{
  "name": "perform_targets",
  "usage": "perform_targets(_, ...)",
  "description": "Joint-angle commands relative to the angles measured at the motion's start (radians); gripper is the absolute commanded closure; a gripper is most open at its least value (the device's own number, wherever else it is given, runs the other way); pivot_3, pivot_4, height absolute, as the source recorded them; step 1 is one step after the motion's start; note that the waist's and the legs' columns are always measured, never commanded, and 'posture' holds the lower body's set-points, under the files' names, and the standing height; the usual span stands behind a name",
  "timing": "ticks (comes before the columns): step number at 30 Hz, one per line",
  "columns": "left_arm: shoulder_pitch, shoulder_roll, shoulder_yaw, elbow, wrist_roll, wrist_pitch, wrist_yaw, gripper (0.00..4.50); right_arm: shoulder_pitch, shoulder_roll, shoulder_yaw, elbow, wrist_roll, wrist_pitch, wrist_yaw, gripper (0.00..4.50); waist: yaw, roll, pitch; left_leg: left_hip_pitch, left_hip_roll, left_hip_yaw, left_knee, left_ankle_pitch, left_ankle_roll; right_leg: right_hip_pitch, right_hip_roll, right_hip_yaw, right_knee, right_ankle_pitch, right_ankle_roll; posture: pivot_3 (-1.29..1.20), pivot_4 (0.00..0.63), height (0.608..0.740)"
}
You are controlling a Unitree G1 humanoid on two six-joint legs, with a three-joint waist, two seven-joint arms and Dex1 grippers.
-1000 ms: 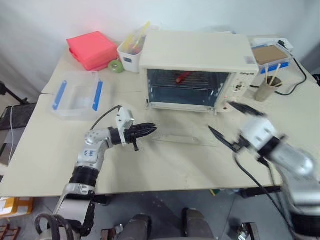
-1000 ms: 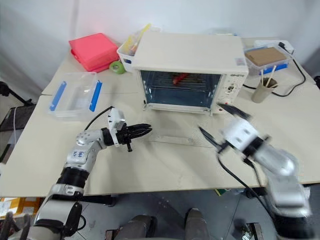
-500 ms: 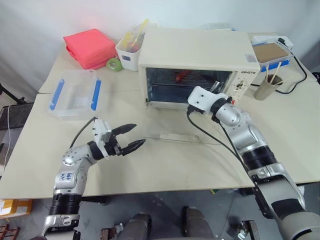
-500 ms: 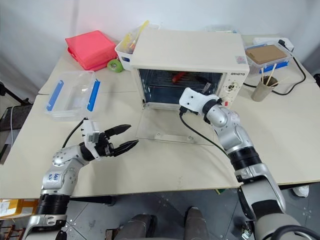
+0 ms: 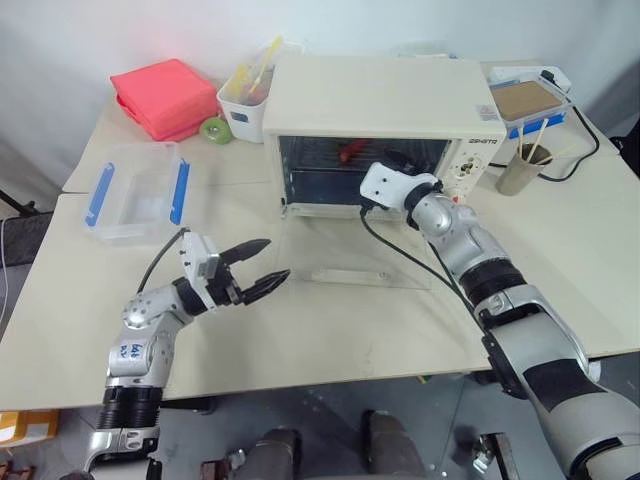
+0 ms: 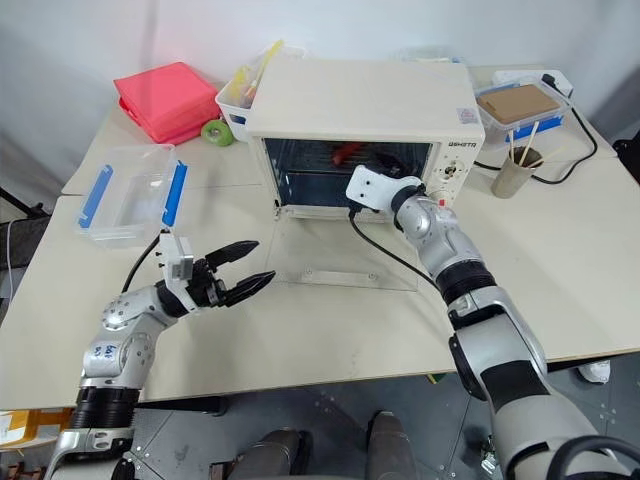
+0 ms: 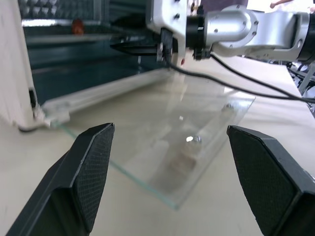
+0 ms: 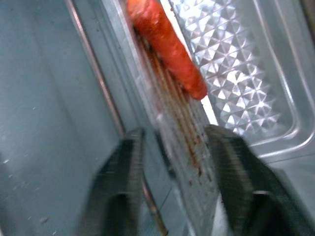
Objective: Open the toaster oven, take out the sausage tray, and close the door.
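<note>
The cream toaster oven [image 5: 380, 95] stands at the back of the table. Its glass door [image 5: 330, 245] lies flat on the table, with the bar handle [image 5: 345, 275] at its near edge. Inside the oven a red sausage [image 8: 167, 46] lies on the ridged silver sausage tray [image 8: 231, 64]. My right gripper [image 8: 172, 137] reaches into the oven mouth and is closing on the tray's stained front rim, one finger on each side. My left gripper [image 5: 275, 258] hangs open and empty just left of the door's near corner, pointing at the oven.
A clear plastic box with blue clips [image 5: 135, 190] sits at the left. Behind it are a red box [image 5: 165, 95], a green tape roll [image 5: 211, 130] and a white bin of utensils [image 5: 243, 105]. A cup with sticks [image 5: 520, 170] and a black cable [image 5: 585, 150] lie right of the oven.
My right arm swung from the table's front right into the oven mouth, and its fingers began closing on the tray rim. My left gripper opened and drew back from the door.
</note>
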Motion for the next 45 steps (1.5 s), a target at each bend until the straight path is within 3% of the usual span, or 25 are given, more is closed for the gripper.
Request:
perform_targets(1,-0.093,-0.026,-0.028,0.05,0.009,-0.036,-0.01,0.61,-0.022,0.007,0.002,-0.019,0.003,-0.026,-0.014,4.06,-0.002,-0.001,0.0,-0.001,0.0,0.0,0.001,0.0,0.0,0.0,0.0,0.0,0.0,0.0,0.0,0.0,0.15,0.74)
perform_targets(2,-0.13,-0.036,-0.03,0.085,0.015,-0.048,-0.007,0.61,-0.026,0.006,0.005,-0.018,-0.005,-0.037,-0.026,4.32,-0.006,-0.002,-0.001,-0.001,0.0,0.0,0.001,0.0,0.0,0.0,0.0,0.0,0.0,0.0,0.0,0.0,0.15,0.74)
perform_targets(6,-0.377,-0.094,-0.041,0.3,0.033,-0.087,-0.006,0.61,-0.028,-0.003,0.001,-0.06,-0.015,-0.047,-0.021,4.39,-0.009,-0.003,-0.002,-0.002,0.0,0.0,0.001,0.0,0.0,-0.001,0.0,-0.001,0.0,0.0,0.0,0.0,0.15,0.74)
perform_targets(13,-0.571,-0.105,0.021,0.479,0.001,-0.076,0.002,0.61,0.004,-0.021,0.004,-0.192,-0.028,-0.057,0.036,4.39,-0.02,-0.004,-0.002,-0.006,0.0,0.004,0.002,0.0,-0.001,-0.012,-0.001,-0.001,0.003,0.001,0.001,0.0,0.15,0.74)
perform_targets(27,-0.652,-0.056,0.062,0.53,-0.026,0.033,-0.063,0.61,0.143,-0.041,-0.007,-0.498,-0.006,0.037,0.208,4.39,-0.036,-0.004,-0.002,-0.007,-0.001,0.004,0.002,-0.001,-0.001,-0.014,-0.001,-0.001,0.004,0.001,0.001,0.0,0.15,0.74)
perform_targets(31,-0.652,-0.042,0.052,0.533,-0.029,0.095,-0.103,0.61,0.27,-0.053,0.003,-0.701,0.019,0.086,0.315,4.39,-0.035,-0.004,-0.002,-0.007,-0.001,0.004,0.003,-0.001,-0.001,-0.015,-0.001,-0.001,0.006,0.001,0.001,0.0,0.15,0.74)
perform_targets(45,-0.641,-0.035,0.052,0.549,-0.016,0.122,-0.141,0.61,0.42,-0.083,-0.023,-0.948,0.006,0.196,0.407,4.39,-0.032,-0.004,-0.002,-0.006,-0.001,0.005,0.014,-0.004,-0.003,-0.016,-0.001,0.0,0.016,0.001,0.0,0.0,0.15,0.74)
